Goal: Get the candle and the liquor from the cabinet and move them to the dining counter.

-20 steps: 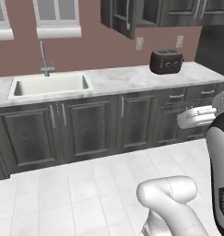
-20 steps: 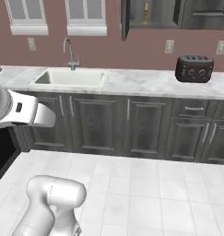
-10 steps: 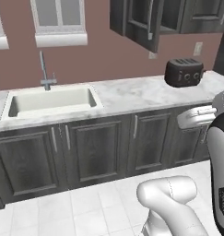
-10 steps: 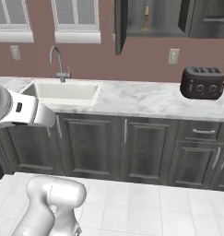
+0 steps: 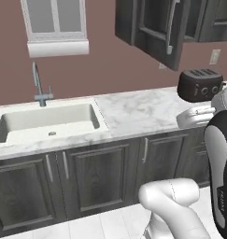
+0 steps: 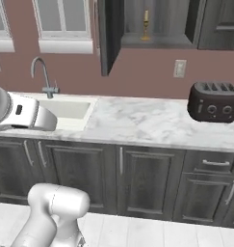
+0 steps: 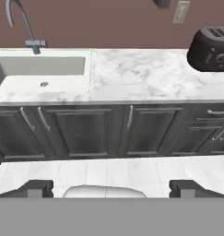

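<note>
The dark grey wall cabinet hangs above the worktop with its door swung open; in the left base view the open door sits at the upper right. Inside, on the shelf, stands the candle, a pale stick in a golden holder. The liquor is hidden from these views. The dining counter is out of view. My gripper is open and holds nothing; its two dark fingertips stand wide apart, pointing at the low cabinets well below the wall cabinet.
A marble worktop holds a sink with a tall faucet on the left and a dark toaster on the right. Low dark cabinets line the floor below. A wall outlet sits under the cabinet.
The whole picture has shifted and grown: the base has driven closer to the counter. The gripper stays open.
</note>
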Controlling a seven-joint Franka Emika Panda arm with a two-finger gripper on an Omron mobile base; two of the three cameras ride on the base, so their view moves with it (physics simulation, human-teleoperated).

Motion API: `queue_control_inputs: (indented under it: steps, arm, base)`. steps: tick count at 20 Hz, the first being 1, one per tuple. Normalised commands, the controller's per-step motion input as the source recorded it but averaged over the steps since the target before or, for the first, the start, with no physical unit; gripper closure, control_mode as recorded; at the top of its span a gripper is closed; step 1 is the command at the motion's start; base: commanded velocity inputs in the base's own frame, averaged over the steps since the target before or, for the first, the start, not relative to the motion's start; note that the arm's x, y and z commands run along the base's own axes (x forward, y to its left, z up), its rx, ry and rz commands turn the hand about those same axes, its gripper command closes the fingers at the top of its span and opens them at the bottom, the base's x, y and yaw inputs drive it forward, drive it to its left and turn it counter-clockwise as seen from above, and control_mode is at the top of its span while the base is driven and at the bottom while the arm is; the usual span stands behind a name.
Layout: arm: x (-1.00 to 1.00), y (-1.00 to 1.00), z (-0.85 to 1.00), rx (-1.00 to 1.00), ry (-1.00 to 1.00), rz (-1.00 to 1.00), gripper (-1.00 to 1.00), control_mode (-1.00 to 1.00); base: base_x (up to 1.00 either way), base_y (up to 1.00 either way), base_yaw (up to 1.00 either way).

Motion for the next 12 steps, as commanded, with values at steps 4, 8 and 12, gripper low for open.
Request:
queue_control_inputs:
  steps: [4,8,12]
  arm:
    - [0.00,0.00,0.00,0.00,0.00,0.00,-1.00,1.00]
    - [0.00,0.00,0.00,0.00,0.00,0.00,-1.00,1.00]
    - [0.00,0.00,0.00,0.00,0.00,0.00,-1.00,1.00]
  base:
    - [-0.01,-0.99,0.00]
    - [-0.04,-1.00,0.00]
    - [0.11,-0.83,0.00]
